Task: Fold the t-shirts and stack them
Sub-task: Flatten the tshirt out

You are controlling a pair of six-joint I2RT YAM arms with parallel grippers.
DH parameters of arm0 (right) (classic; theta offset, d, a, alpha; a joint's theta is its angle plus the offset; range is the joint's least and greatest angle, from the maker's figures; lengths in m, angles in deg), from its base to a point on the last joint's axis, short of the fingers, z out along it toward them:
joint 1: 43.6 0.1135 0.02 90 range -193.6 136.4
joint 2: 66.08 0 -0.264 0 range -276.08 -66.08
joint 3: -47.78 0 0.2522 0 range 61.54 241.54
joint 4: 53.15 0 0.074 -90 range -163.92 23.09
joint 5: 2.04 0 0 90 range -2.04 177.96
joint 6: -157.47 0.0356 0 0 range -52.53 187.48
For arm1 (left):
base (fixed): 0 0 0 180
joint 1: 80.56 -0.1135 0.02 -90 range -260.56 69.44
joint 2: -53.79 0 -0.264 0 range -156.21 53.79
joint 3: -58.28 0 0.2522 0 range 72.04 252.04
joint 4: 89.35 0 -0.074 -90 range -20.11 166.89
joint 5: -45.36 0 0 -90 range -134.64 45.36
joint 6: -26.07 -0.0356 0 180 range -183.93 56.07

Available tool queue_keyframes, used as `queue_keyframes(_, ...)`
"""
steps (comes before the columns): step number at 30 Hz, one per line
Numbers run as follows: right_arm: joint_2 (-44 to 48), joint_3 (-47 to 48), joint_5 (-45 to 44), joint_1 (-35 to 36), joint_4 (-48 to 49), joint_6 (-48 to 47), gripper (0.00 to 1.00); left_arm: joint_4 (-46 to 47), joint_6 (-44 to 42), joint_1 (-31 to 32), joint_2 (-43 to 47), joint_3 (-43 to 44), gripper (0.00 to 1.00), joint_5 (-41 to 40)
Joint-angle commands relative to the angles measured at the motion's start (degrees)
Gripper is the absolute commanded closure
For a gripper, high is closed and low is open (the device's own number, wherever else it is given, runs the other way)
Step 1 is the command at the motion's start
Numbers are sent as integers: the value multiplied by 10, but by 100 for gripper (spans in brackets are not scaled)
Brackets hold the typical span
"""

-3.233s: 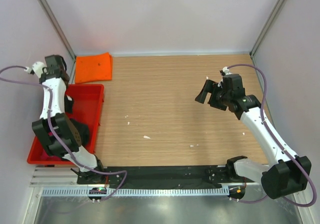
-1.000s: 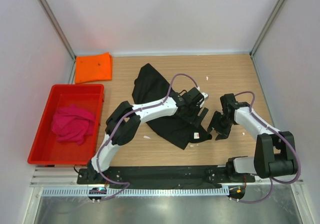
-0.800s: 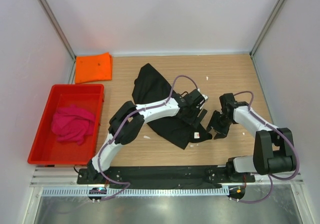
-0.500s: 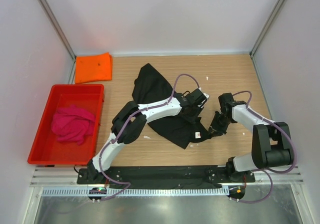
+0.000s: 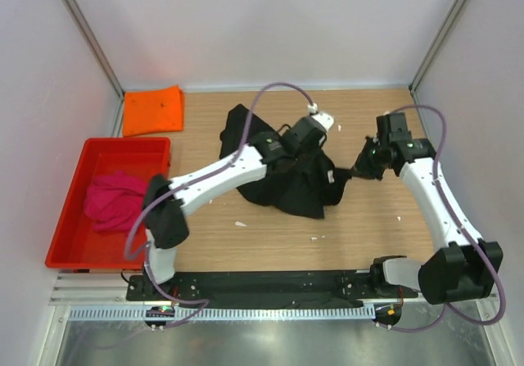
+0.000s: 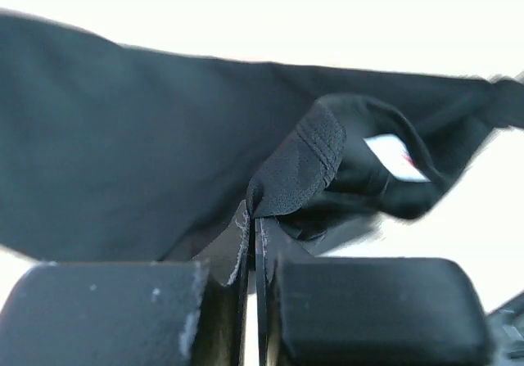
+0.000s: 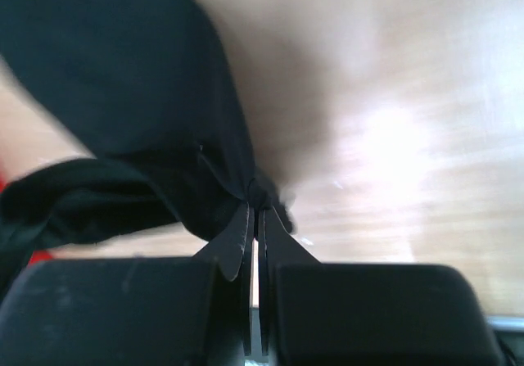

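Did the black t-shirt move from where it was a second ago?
Yes. The soft black cloth t-shirt has bunched up, its near edge drawn away from the wooden table's front edge, toward the back wall.

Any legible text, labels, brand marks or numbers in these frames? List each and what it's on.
No text can be read in any view.
White tag on the black t-shirt: it carries a red mark at one edge, but it is too blurred to read in the left wrist view.
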Motion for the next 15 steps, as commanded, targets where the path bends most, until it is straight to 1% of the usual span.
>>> queue_keyframes(1, 40, 119, 8, 0, -44, 12, 99, 8, -40, -3, 138, 51, 100, -90)
queue_keyframes(2, 40, 167, 15, 0, -50, 16, 99, 8, -45, -3, 152, 58, 100, -98)
queue_keyframes(4, 35, 216, 29, 6, -68, 23, 99, 7, -54, -3, 195, 81, 100, -117)
queue_keyframes(5, 32, 261, 51, 7, -73, 24, 99, 6, -61, -3, 211, 87, 100, -120)
queue_keyframes(7, 25, 303, 72, 14, -88, 26, 99, 10, -69, -3, 240, 96, 100, -122)
queue_keyframes(8, 24, 343, 83, 21, -92, 25, 99, 15, -78, -3, 277, 96, 100, -116)
queue_keyframes(10, 25, 384, 95, 35, -98, 18, 99, 23, -86, -3, 315, 90, 100, -101)
queue_keyframes(11, 26, 420, 101, 39, -98, 17, 99, 28, -89, -3, 353, 81, 100, -92)
queue_keyframes(12, 28, 437, 122, 41, -91, 15, 99, 37, -92, -3, 376, 74, 100, -71)
queue_keyframes(14, 33, 481, 161, 44, -78, 17, 99, 45, -91, -3, 414, 58, 100, -57)
queue_keyframes(15, 35, 494, 185, 44, -58, 23, 99, 46, -89, -3, 451, 55, 100, -47)
